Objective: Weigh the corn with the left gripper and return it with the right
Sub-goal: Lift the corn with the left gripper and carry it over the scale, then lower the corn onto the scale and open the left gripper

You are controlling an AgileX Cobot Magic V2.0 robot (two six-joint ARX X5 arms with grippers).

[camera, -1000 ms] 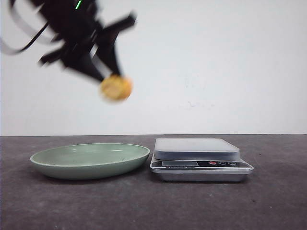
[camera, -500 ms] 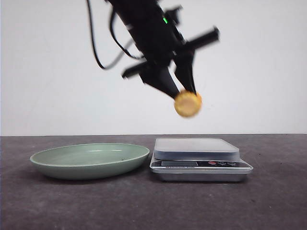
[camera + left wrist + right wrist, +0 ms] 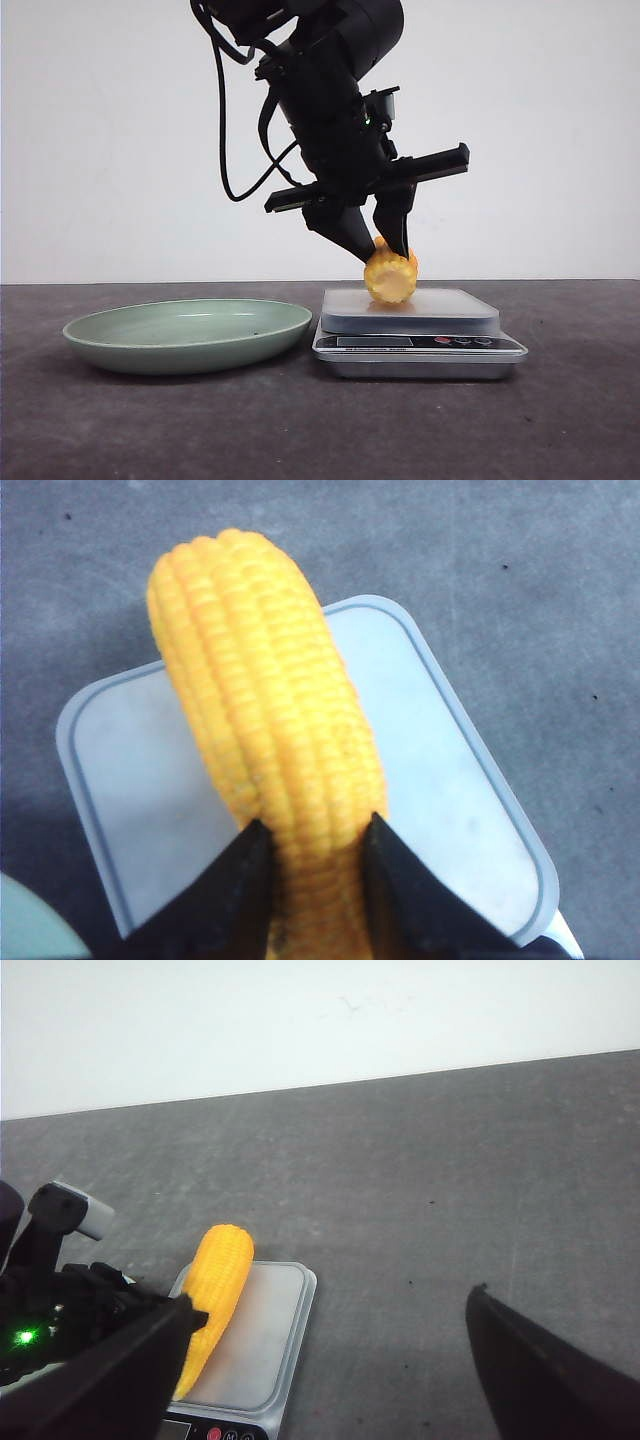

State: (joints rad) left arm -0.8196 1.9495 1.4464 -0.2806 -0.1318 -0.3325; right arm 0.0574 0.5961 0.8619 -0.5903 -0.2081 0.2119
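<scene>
Left gripper [image 3: 385, 247] closed on the corn [image 3: 390, 277], one dark finger [image 3: 225, 895] pressed to each side of the cob near its middle; lowered over the scale [image 3: 420, 340] from an arm reaching down from upper left. Corn orange-yellow, kernel rows running lengthwise, held at the weighing platform [image 3: 410, 308] of the scale; in the front view, rounded end toward the camera and underside at platform level, contact with the surface not resolvable. In the left wrist view, cob [image 3: 265, 750] lying across the pale rounded-square platform [image 3: 450, 800], its tip extending past the far rim. In the right wrist view, same cob [image 3: 213, 1300] seen lengthwise over the left part of the platform [image 3: 265, 1335], tip pointing to the far side.

Right gripper [image 3: 320, 1380] visible only in its own wrist view: two dark fingers [image 3: 540, 1375] spread wide apart, nothing between them, positioned near and to the right of the scale, above the table.

Scale silver-bodied, display strip and small red and dark buttons [image 3: 463, 341] on the near face. Green shallow plate [image 3: 120, 335] just left of the scale, rims close but apart. Dark grey table [image 3: 300, 430] beneath both; plain white wall [image 3: 560, 140] at the far side. Black cable [image 3: 222, 130] looping from the left arm.
</scene>
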